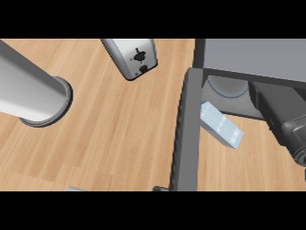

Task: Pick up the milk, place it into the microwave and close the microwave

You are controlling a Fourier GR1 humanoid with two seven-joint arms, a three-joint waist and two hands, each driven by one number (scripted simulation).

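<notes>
The milk [221, 126], a pale blue carton, lies tilted at the front of the microwave's opening, just right of the open door [187, 130]. That door shows as a dark grey slab running down the view. The microwave [261, 56] fills the upper right, and its round turntable [225, 86] shows inside. My right arm [284, 112] comes in from the lower right and reaches into the cavity, to the right of the carton and apart from it. Shadow hides how its hand is set. My left hand shows nowhere.
A silver toaster [132, 56] stands at the top centre of the wooden counter [115, 134]. A large white cylinder on a grey base [19, 85] stands at the left. Bare wood lies between it and the door.
</notes>
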